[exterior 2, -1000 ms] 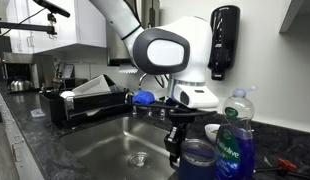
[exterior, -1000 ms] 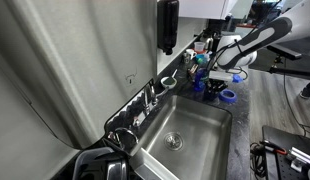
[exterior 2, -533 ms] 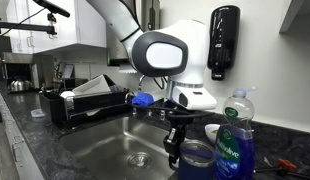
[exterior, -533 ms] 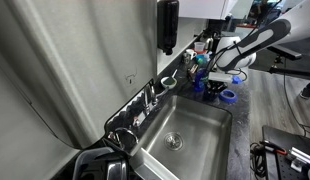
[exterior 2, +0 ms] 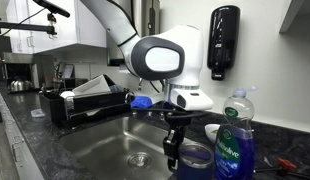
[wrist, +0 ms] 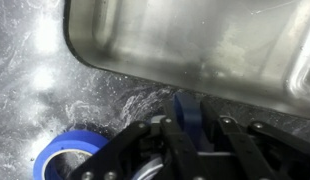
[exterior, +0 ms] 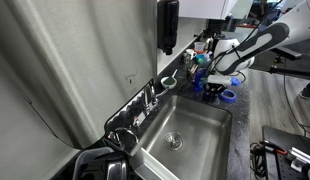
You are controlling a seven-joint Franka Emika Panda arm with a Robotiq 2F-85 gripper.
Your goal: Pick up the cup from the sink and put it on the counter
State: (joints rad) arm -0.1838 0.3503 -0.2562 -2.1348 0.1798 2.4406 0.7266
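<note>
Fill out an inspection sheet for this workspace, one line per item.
Surface: dark counter surrounding the steel sink.
Job's things: cup is outside the basin, over the counter; its handle stands between the gripper's fingers.
Clutter: blue ring beside the cup; dish soap bottle; dish rack.
Gripper: gripper is low at the cup; clamped or not, cannot tell.
Cables: what look like loose wires beside the sink.
Surroundings: black soap dispenser on the wall.
</note>
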